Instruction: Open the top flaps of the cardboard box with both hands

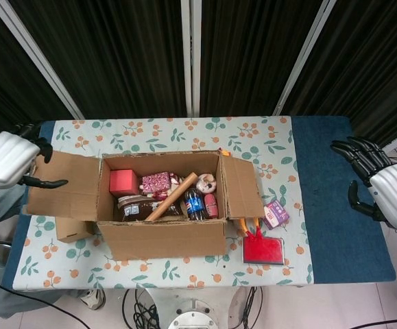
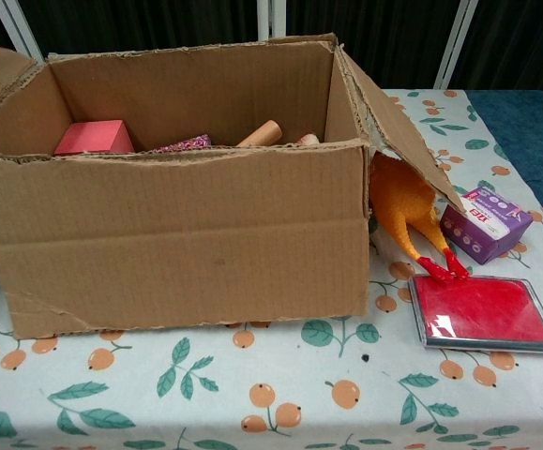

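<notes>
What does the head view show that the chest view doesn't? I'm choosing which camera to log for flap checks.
Only the head view shows the left hand at the outer edge of the spread left flap, the open right hand over the blue cloth, and the cola bottle. Only the chest view shows the rubber chicken clearly. Both show the cardboard box, right flap, red block, purple box and red case.

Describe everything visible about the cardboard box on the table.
The cardboard box is plain brown corrugated card with ragged edges, standing upright on the floral tablecloth, open at the top. Its left flap is folded out nearly flat, with the left hand at its outer edge; whether it grips is unclear. The right flap slopes down over a rubber chicken. Assorted items fill it.
</notes>
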Controlling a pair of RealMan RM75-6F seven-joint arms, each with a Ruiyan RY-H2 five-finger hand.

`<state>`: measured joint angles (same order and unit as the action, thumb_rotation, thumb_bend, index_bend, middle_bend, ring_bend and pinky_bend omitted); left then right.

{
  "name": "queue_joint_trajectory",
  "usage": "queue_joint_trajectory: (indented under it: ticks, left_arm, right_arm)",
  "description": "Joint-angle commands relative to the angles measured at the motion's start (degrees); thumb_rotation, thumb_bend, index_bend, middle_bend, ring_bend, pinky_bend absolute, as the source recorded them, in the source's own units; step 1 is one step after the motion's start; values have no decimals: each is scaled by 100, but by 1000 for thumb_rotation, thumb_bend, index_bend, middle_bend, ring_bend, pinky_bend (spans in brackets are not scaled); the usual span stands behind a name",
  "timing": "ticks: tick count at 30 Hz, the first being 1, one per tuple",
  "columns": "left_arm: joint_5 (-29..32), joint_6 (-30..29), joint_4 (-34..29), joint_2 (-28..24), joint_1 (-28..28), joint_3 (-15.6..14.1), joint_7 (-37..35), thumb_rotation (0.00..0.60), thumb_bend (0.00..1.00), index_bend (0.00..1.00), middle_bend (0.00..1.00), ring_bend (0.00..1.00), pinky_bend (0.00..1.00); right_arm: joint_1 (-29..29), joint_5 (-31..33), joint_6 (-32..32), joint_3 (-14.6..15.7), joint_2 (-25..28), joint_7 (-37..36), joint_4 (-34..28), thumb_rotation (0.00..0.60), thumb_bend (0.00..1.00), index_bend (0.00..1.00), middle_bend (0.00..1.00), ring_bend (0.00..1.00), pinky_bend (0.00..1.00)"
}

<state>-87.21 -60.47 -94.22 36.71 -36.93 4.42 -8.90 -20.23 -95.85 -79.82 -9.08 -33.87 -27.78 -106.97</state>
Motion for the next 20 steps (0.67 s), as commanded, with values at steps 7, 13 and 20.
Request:
queue_joint_trajectory:
  ticks: [7, 13, 20]
  left_arm:
    - [456, -1439, -323, 655, 1455, -313, -438, 122, 1, 235, 206, 97, 202]
    - [161, -2595, 161, 1659, 2402, -642, 239, 262, 19, 62, 12, 13, 203]
    - [28, -2605, 607, 1913, 2711, -822, 156, 287, 18, 51, 11, 14, 202]
  right_arm:
    - [842, 172, -587, 436, -546, 1401, 432, 600, 751, 6, 26, 0, 0]
    - [1647, 1089, -1101, 647, -1913, 2889, 1264, 600, 377, 0, 0, 0, 0]
    - [2119, 1498, -1498, 620, -2821, 2822, 2054, 600, 234, 0, 0, 0, 0]
